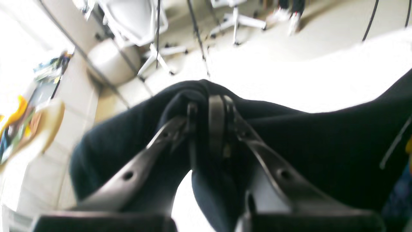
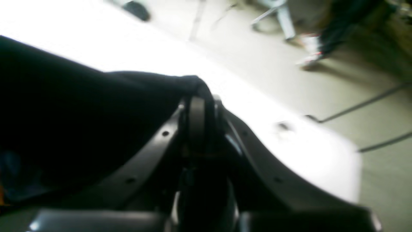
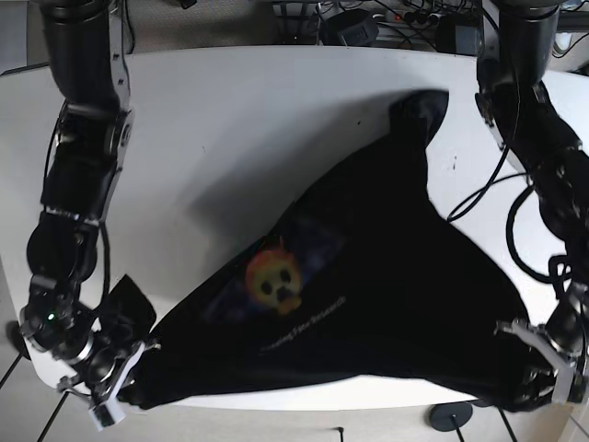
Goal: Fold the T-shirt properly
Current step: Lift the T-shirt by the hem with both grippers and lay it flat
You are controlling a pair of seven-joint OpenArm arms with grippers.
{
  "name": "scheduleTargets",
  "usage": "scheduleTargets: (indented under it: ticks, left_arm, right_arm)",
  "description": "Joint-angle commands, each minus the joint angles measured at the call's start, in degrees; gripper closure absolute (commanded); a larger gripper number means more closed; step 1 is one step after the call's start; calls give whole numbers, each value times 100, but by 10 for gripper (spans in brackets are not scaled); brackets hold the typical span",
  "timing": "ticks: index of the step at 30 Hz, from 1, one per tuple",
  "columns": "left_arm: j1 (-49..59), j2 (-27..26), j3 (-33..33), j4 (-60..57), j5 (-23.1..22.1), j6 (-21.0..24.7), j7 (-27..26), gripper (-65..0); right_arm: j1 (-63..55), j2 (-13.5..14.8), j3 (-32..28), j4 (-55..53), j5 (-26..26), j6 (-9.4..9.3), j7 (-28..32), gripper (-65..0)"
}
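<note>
The dark navy T-shirt [image 3: 368,276] with an orange print [image 3: 274,276] lies partly lifted over the white table [image 3: 230,120], stretched between both arms at the near edge. My left gripper [image 1: 207,109] is shut on a bunched fold of the shirt [image 1: 289,138]; in the base view it is at the lower right [image 3: 534,373]. My right gripper [image 2: 201,106] is shut on another edge of the shirt [image 2: 80,112]; in the base view it is at the lower left [image 3: 124,387]. One sleeve [image 3: 419,110] lies at the far right of the table.
Cables and power strips [image 3: 405,18] sit behind the table's far edge. Office chair bases [image 1: 235,22] and a person's feet [image 1: 286,16] show on the floor beyond the table. A round stand base [image 3: 453,416] is under the near edge.
</note>
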Motion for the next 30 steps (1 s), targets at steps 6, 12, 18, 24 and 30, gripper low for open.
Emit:
scheduleTargets:
  ticks: [6, 12, 18, 24, 30]
  left_arm:
    - [-2046, 69, 104, -1353, -73, 24, -552, 0]
    - [-904, -274, -318, -781, -100, -11, -534, 0]
    - [1716, -309, -1470, -122, -91, -759, -569, 0]
    - [4151, -221, -2111, -254, -91, -974, -1536, 0]
    - [5233, -142, -2155, -975, -82, -974, -2415, 0]
  right_arm:
    - [2056, 551, -357, -755, 149, 0, 144, -21]
    - [720, 411, -181, 854, 342, -53, -419, -21]
    - [-2269, -310, 848, 2542, 334, -61, -656, -21]
    - [-4581, -1013, 1173, 2902, 334, -35, -93, -21]
    - [-5654, -1242, 1191, 2902, 386, -17, 74, -21]
